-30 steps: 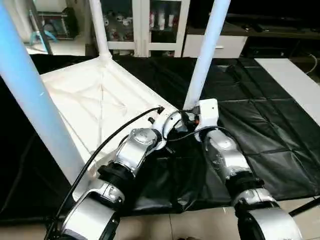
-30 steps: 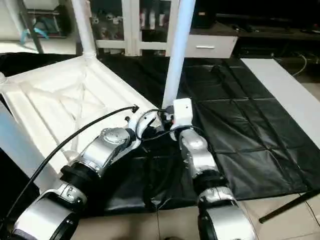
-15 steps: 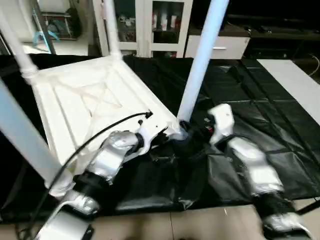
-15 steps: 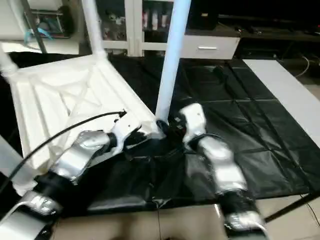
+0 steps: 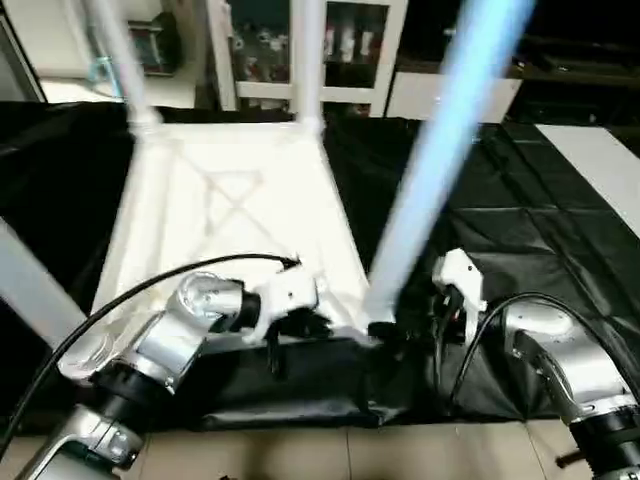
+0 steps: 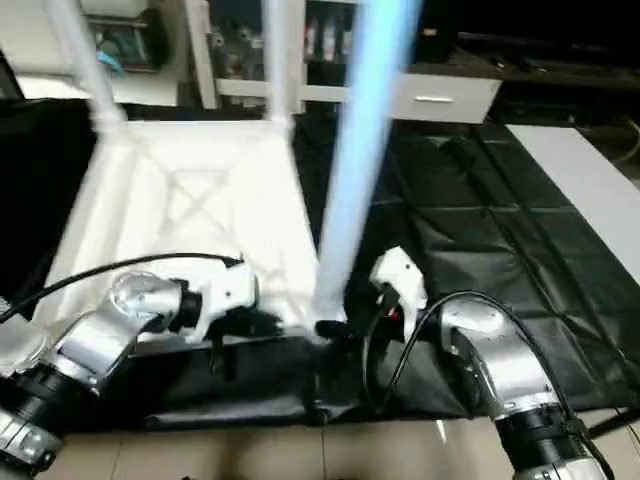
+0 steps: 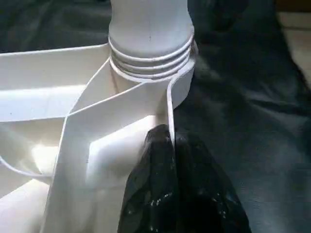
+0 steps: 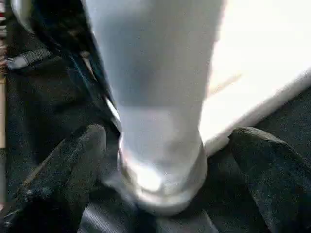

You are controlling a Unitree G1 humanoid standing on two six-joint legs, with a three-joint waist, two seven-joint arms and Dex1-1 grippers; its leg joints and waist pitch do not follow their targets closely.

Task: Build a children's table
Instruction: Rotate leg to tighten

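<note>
The white tabletop [image 5: 230, 215] lies upside down on a black sheet [image 5: 520, 230] spread over a table, its X-shaped ribs facing up and four white legs rising from its corner sockets: two at the far corners [image 5: 305, 50] [image 5: 115, 55], one at the near left corner [image 5: 30, 290], and one at the near right corner [image 5: 440, 150] that leans toward the robot's right. In the left wrist view this near right leg's ringed end sits in its round socket [image 7: 182, 82], with several rings standing above the socket's edge. The left gripper [image 7: 170, 184] pinches the tabletop's thin side wall just beside that socket, fingers closed on the wall. The right gripper [image 8: 160, 160] sits low at the foot of the same leg, its two black fingers [image 8: 73, 160] spread wide on either side of the tube and not touching it
</note>
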